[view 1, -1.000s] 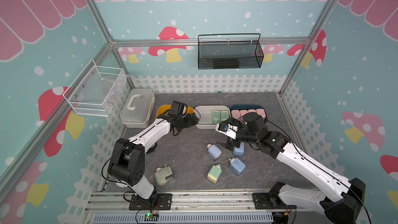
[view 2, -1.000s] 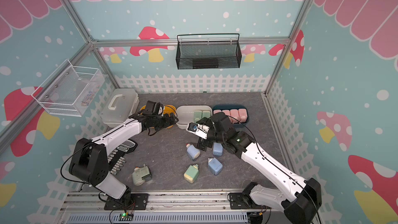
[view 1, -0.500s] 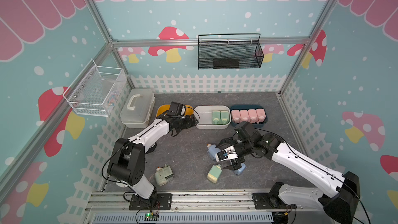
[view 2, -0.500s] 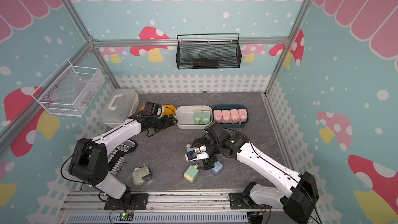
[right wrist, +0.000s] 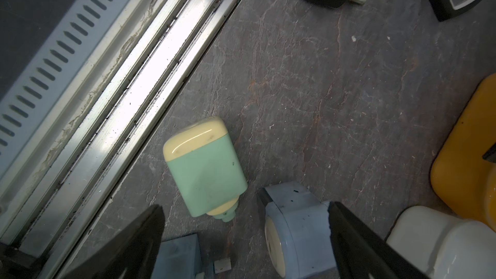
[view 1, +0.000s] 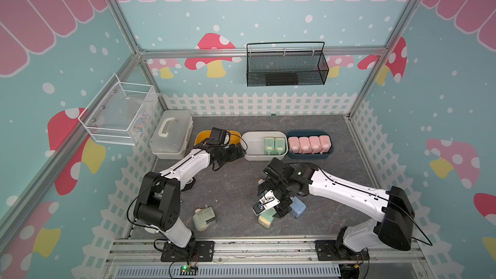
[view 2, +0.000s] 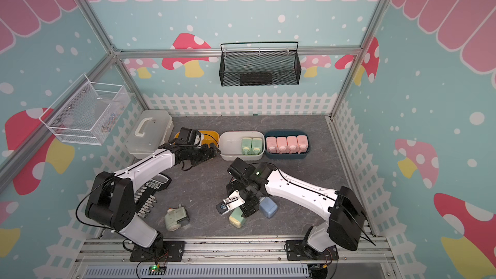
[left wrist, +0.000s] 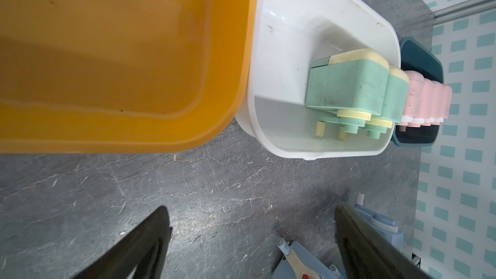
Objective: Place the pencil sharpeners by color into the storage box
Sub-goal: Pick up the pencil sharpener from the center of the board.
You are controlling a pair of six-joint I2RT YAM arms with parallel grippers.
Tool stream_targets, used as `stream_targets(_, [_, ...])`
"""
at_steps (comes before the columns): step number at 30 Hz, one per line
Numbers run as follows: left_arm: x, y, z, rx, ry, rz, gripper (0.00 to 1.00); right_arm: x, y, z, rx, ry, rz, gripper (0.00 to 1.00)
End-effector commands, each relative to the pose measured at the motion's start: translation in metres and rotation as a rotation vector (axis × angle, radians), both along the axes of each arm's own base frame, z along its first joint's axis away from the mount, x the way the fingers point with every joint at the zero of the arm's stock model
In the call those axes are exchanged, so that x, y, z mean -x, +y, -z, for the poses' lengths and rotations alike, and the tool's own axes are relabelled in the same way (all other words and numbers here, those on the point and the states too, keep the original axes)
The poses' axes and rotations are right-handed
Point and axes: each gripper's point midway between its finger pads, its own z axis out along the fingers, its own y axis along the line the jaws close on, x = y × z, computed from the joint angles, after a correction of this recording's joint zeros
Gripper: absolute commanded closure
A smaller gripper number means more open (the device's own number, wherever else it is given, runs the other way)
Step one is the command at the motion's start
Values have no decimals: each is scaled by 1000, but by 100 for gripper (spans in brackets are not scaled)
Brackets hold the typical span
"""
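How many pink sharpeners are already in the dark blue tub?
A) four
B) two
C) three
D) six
A: four pink sharpeners stand side by side in the dark blue tub, as both top views show.

pink pencil sharpeners (view 1: 309,144): four, all in the dark blue bin (view 1: 308,157).
green pencil sharpeners (view 1: 274,146): four; two in the white bin (view 1: 252,146), two loose near the tabletop's (view 1: 233,183) front edge, one of them paler.
blue pencil sharpeners (right wrist: 295,224): two show in the right wrist view; cannot tell whether the right arm (view 1: 346,189) hides more.
bins: three, counting the yellow bin (view 1: 200,137).
lidded case (view 1: 171,135): one.
wire baskets: two, a black basket (view 1: 285,76) and a white basket (view 1: 118,114).
tool-bit set (view 2: 150,194): one.
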Motion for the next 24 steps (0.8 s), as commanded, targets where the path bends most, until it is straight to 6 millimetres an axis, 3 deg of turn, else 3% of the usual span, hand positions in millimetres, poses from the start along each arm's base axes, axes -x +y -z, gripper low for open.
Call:
stream_targets(1, [3,2,-2,0,-15,13,4,1,-14,16,154,-62,-57,7])
stream_targets(6, [4,5,6,-2,7,5,4,13,-6,18,178,-49,-121,8])
stream_targets(11, [5,6,7,-3,10,5,4,4,-14,39,320,-109,-153,7])
stream_targets(24, [6,13,10,-6,18,-4,4,19,-1,54,344,-51,-239,11])
